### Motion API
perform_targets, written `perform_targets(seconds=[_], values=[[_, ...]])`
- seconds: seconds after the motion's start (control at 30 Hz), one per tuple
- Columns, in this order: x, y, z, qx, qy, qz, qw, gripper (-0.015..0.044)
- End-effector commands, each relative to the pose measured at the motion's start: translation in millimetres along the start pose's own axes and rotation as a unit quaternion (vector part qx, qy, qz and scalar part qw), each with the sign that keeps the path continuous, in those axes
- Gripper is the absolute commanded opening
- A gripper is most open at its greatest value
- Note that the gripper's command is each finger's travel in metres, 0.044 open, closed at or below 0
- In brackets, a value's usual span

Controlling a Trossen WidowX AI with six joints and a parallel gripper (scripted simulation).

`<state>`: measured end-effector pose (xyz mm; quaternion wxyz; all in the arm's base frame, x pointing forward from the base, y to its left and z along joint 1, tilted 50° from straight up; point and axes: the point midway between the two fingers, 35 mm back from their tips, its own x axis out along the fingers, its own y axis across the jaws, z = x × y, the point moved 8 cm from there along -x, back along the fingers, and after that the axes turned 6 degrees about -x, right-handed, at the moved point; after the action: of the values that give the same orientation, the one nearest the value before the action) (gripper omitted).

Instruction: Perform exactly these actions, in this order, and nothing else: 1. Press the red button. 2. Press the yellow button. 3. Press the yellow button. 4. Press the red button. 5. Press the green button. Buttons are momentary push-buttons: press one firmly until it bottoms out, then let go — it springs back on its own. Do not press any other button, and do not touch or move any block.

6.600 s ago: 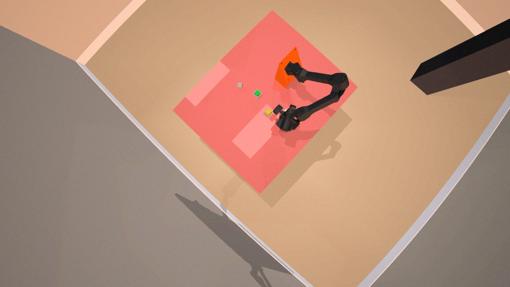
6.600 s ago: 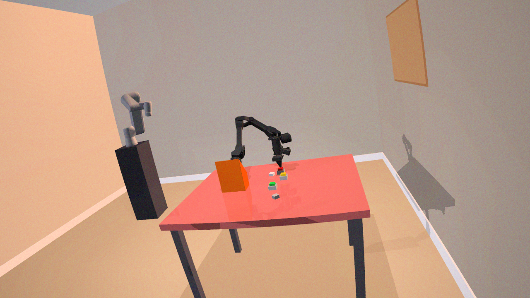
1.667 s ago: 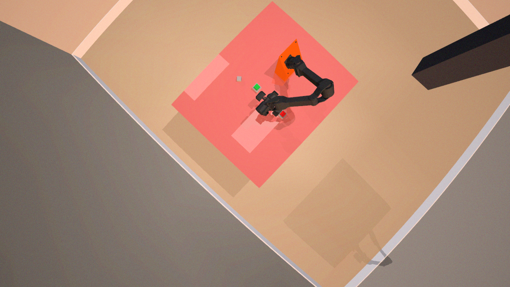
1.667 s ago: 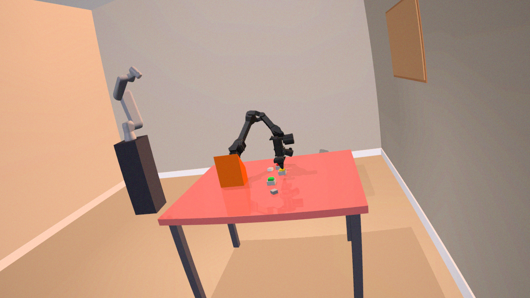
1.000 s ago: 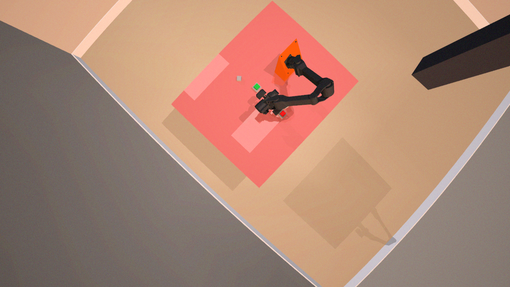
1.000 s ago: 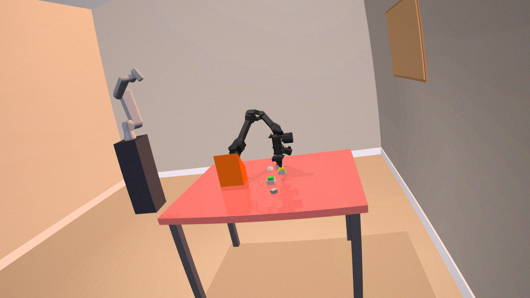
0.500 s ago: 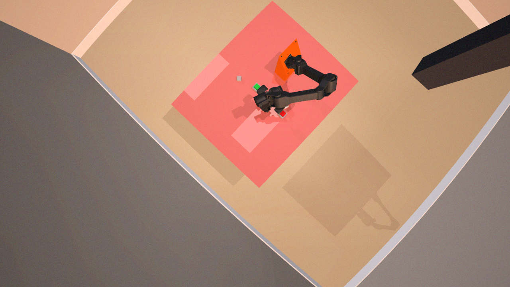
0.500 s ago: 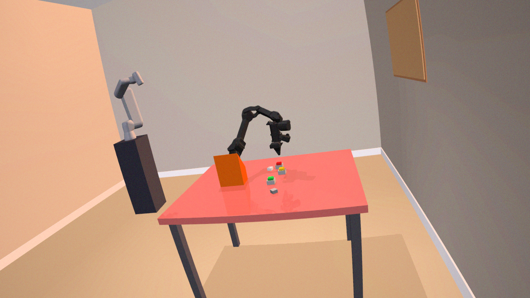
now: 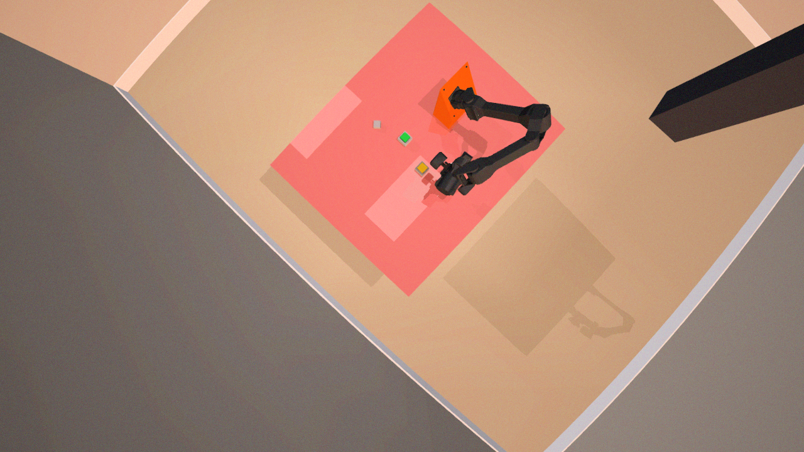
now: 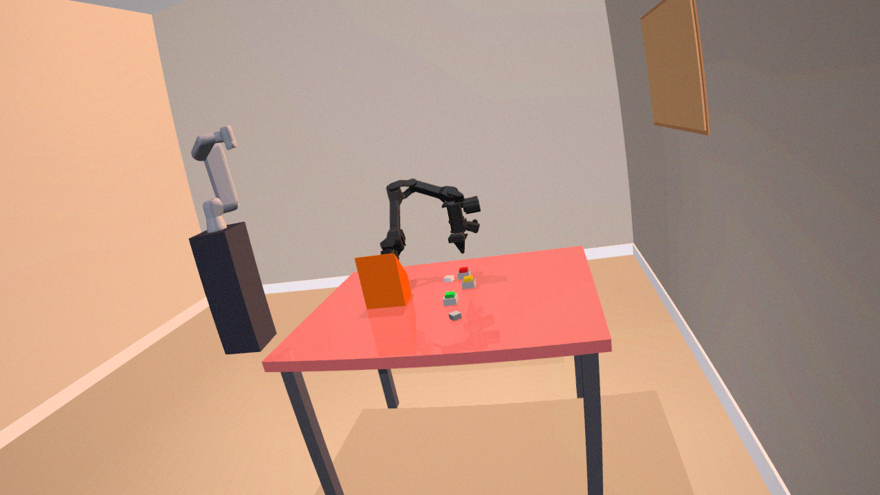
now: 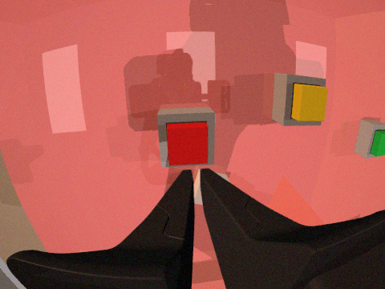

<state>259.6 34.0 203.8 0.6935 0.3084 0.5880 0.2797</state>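
Note:
The red button [image 10: 463, 270] [image 11: 187, 144] stands raised in its grey housing; in the top view the arm hides it. My gripper [image 10: 463, 251] [image 11: 195, 177] is shut with nothing between the fingers. It hangs above the table, clear of the buttons, with its tips just below the red button in the wrist view. The yellow button [image 9: 422, 167] [image 10: 468, 278] [image 11: 310, 103] stands raised beside the red one. The green button [image 9: 404, 137] [image 10: 449, 294] [image 11: 378, 143] is farther along, cut by the right edge of the wrist view.
A white block [image 10: 449, 278] [image 11: 198, 193] lies near the red button, partly behind my fingers in the wrist view. A grey block [image 9: 376, 123] [image 10: 454, 315] lies beyond the green button. An orange wedge [image 9: 457, 92] [image 10: 381, 282] stands at the arm's base on the red table [image 9: 404, 269] [image 10: 522, 326].

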Motion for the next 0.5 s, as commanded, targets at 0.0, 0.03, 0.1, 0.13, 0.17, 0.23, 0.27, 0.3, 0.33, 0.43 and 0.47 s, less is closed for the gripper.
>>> perform_targets(seconds=[0.0, 0.03, 0.1, 0.13, 0.17, 0.23, 0.27, 0.3, 0.33, 0.43, 0.47], values=[[36, 1, -8, 0.005, 0.011, 0.003, 1.0, 0.002], [39, 2, -8, 0.005, 0.011, 0.003, 1.0, 0.002], [39, 2, -8, 0.005, 0.011, 0.003, 1.0, 0.002], [39, 2, -8, 0.005, 0.011, 0.003, 1.0, 0.002], [40, 2, -8, 0.005, 0.011, 0.003, 1.0, 0.002], [43, 1, -8, 0.005, 0.011, 0.003, 1.0, 0.002], [44, 1, -8, 0.005, 0.011, 0.003, 1.0, 0.002], [46, 1, -8, 0.005, 0.011, 0.003, 1.0, 0.002], [47, 1, -8, 0.005, 0.011, 0.003, 1.0, 0.002], [52, 1, -8, 0.005, 0.011, 0.003, 1.0, 0.002], [54, 1, -8, 0.005, 0.011, 0.003, 1.0, 0.002]])
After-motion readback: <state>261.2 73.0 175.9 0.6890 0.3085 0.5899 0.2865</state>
